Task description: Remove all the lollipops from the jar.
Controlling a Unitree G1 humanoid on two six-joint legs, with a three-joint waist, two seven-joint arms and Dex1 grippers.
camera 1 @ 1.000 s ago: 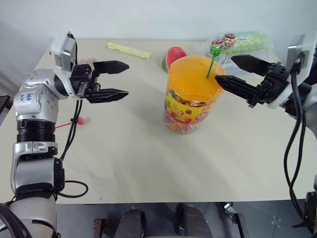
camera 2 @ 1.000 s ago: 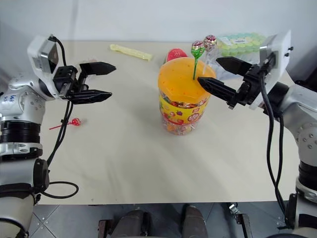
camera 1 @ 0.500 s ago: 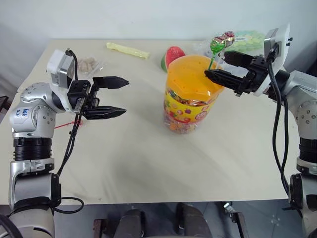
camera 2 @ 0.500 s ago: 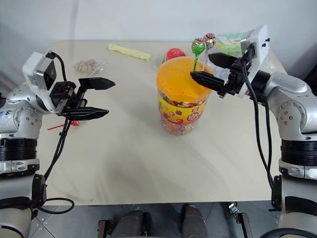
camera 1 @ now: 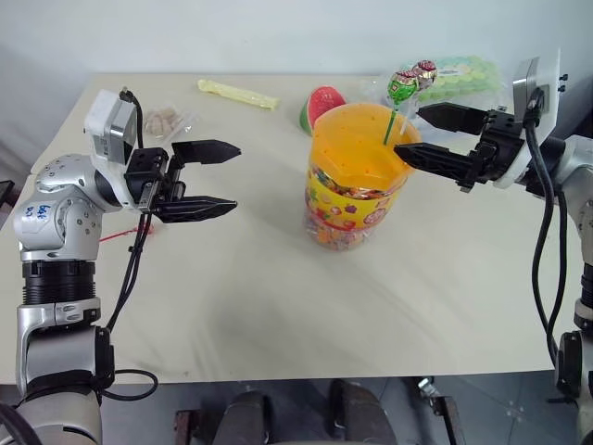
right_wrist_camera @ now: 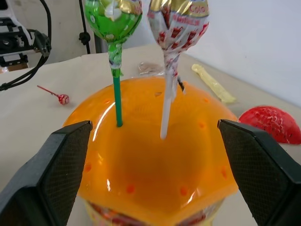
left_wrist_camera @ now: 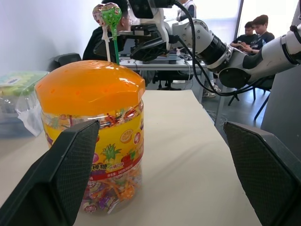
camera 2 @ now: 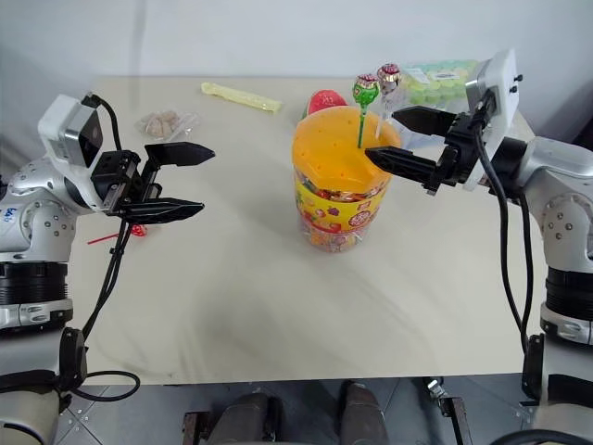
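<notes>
The jar, a clear tub with an orange domed lid and a yellow label, stands mid-table. Two lollipops stand in its lid: a green one and a pinkish one on a pale stick. A red lollipop lies on the table below my left gripper. My right gripper is open at lid height, just right of the two sticks, which show ahead between its fingers. My left gripper is open and empty, well left of the jar and pointing at it.
Behind the jar lie a watermelon-slice toy, a clear pack of green-capped bottles, a long yellow packet and a small clear bag of snacks. People sit at desks beyond the table's right end.
My right gripper swung in toward the lollipop sticks, then eased back a little to the right, staying open. My left gripper drew back slightly and has since held still.
</notes>
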